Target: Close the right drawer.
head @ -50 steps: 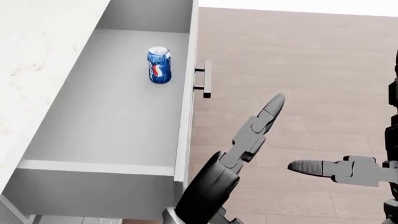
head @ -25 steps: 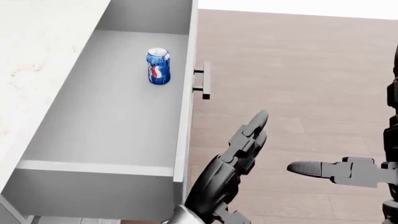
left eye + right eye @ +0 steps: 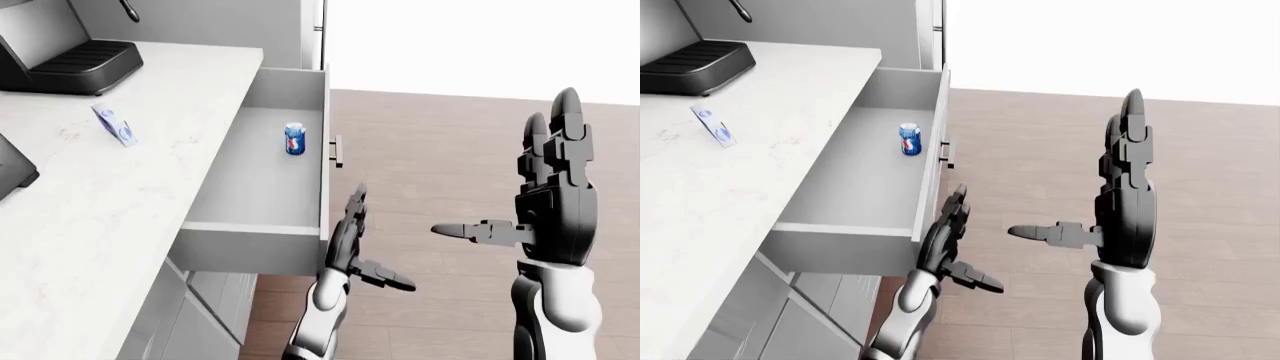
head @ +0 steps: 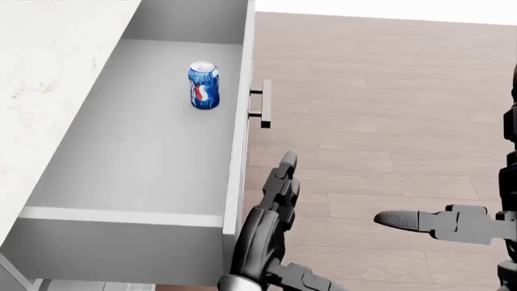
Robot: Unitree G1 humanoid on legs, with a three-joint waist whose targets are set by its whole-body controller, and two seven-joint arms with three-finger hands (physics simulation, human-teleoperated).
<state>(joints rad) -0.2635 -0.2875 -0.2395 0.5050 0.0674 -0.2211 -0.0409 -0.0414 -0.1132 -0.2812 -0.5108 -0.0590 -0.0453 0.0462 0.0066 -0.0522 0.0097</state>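
Two open hands, left hand beside pulled-out left drawer, right hand raised, white counter, wood floor

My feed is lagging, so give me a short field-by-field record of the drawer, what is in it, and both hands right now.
drawer: pulled wide open from under the counter
drawer contents: one blue soda can, upright, near the handle side
drawer handle: on the outer face, untouched
left hand: open, fingers flat, close beside the drawer's outer face, below the handle in the head view; contact cannot be confirmed
right hand: open, raised over the floor, away from the drawer
counter items: coffee machine, small blue-and-white packet
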